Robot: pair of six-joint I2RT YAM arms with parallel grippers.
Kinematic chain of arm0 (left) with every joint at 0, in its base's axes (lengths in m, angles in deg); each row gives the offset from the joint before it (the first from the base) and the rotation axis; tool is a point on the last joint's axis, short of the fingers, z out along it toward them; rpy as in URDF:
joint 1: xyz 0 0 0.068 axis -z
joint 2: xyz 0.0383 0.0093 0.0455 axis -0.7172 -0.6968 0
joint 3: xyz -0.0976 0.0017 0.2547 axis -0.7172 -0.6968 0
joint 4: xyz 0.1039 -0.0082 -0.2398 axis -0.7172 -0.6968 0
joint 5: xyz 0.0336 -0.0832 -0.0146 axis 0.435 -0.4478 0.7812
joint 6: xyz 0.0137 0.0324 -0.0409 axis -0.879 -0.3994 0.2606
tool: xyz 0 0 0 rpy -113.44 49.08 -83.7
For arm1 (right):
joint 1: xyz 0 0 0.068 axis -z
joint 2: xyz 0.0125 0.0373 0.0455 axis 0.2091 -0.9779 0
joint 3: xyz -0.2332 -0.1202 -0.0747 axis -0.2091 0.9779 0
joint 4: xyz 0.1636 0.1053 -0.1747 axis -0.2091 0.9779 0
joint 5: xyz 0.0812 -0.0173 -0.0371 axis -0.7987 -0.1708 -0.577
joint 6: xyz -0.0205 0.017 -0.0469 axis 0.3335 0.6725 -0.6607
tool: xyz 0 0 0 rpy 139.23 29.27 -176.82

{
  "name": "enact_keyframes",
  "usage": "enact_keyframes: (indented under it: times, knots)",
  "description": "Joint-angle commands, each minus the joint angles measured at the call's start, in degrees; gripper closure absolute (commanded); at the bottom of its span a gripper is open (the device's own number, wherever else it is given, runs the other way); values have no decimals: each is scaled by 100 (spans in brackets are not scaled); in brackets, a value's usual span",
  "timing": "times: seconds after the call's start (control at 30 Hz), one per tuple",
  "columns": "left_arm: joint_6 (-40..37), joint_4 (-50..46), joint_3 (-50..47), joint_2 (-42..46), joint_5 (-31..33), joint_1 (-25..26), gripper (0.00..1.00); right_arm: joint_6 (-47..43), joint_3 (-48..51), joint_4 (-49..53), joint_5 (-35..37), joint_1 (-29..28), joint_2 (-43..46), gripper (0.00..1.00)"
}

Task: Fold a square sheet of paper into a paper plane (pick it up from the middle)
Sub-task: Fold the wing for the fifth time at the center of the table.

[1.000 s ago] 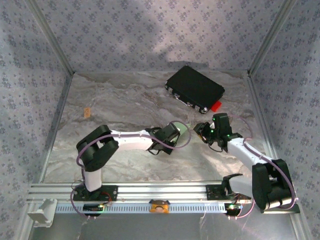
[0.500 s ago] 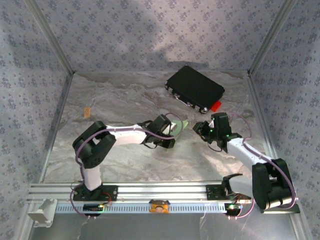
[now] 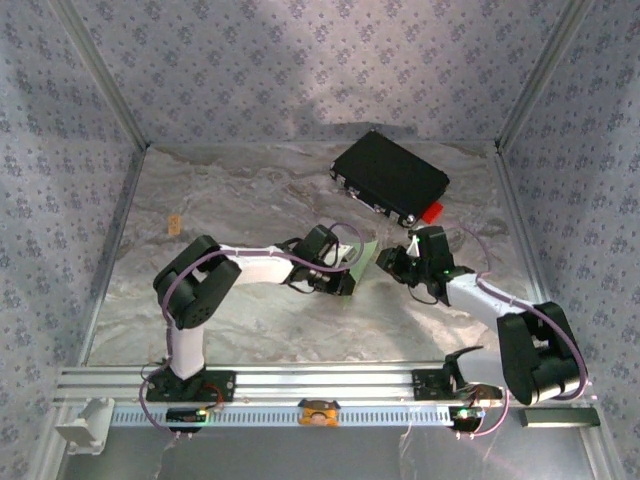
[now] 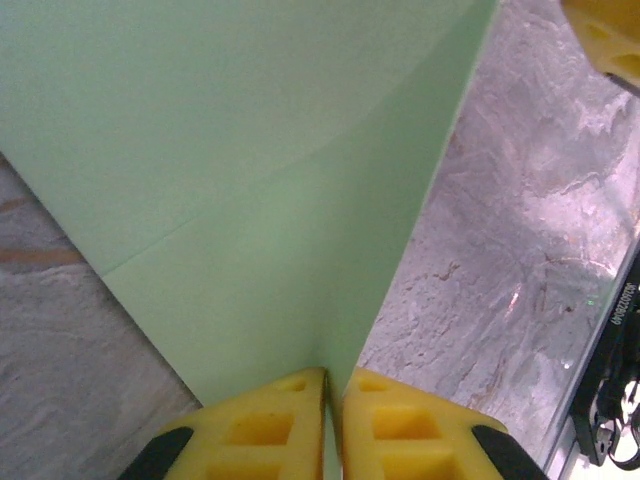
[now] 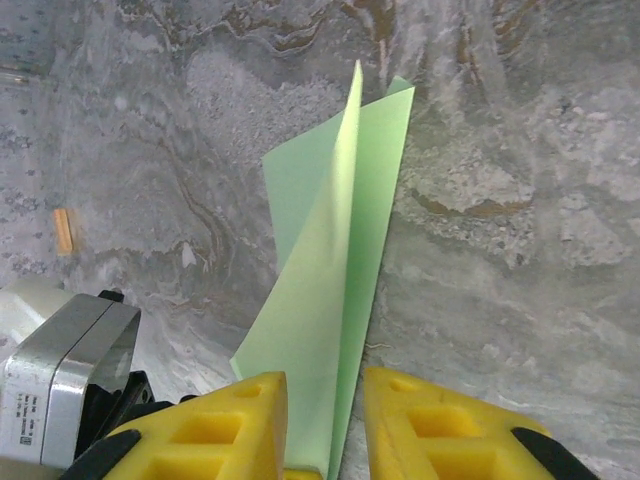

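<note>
Top external view has the square sheet of paper (image 3: 365, 256) mid-tabletop (image 3: 240, 200), just near of the black case (image 3: 390, 177), with the left tool (image 3: 346, 270) on its left and the right tool (image 3: 393, 262) on its right. From the left wrist, that tool is clamped tight on the folded green edge. From the right wrist, the paper stands as a creased V, its lower end running between jaws set narrowly apart.
</note>
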Motion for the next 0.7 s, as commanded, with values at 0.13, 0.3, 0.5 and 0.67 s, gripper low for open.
enact_keyframes:
  times: [0.13,0.3,0.5,0.67]
  knots:
    - [-281,-143,3,226,381,82,87,11,-600,640,-424,-132,-448,59]
    - [-656,-683,212,249,912,362,87,267,-951,1100,-198,-221,-575,46]
    - [-762,-812,217,435,1541,595,87,582,-1505,2243,329,-214,-1002,47]
    - [-1011,-1098,335,504,1936,747,86,563,-1738,2482,254,-251,-1247,48]
